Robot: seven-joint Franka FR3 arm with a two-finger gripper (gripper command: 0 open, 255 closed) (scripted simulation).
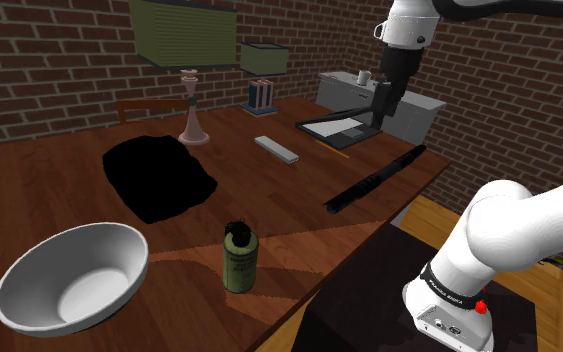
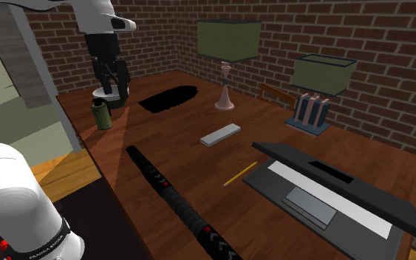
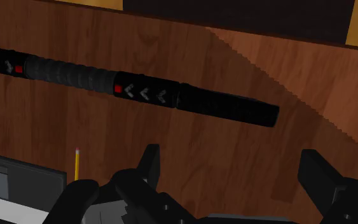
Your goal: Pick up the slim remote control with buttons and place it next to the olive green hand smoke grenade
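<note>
A long slim black rod point(image 1: 374, 180) with red and arrow marks lies near the table's edge in the shoulder view. It also runs across the second exterior view point(image 2: 173, 196). My gripper point(image 1: 381, 118) hangs high above the table, open and holding nothing. In the wrist view the rod point(image 3: 171, 95) lies on the wood just beyond my gripper point(image 3: 234, 172), whose black fingers point(image 3: 149, 162) stand wide apart. The olive green grenade point(image 1: 238, 258) stands upright near the front edge, well apart from the rod. It stands beside the bowl in the second exterior view point(image 2: 100, 114).
A white bowl point(image 1: 69, 275) sits near the grenade. A black patch point(image 1: 159, 178), a pink-based lamp point(image 1: 194, 120), a grey flat slab point(image 1: 276, 148), a yellow pencil point(image 1: 331, 148) and an open laptop point(image 1: 339, 125) share the wooden table point(image 1: 269, 210). The dark stand point(image 1: 369, 310) adjoins the table edge.
</note>
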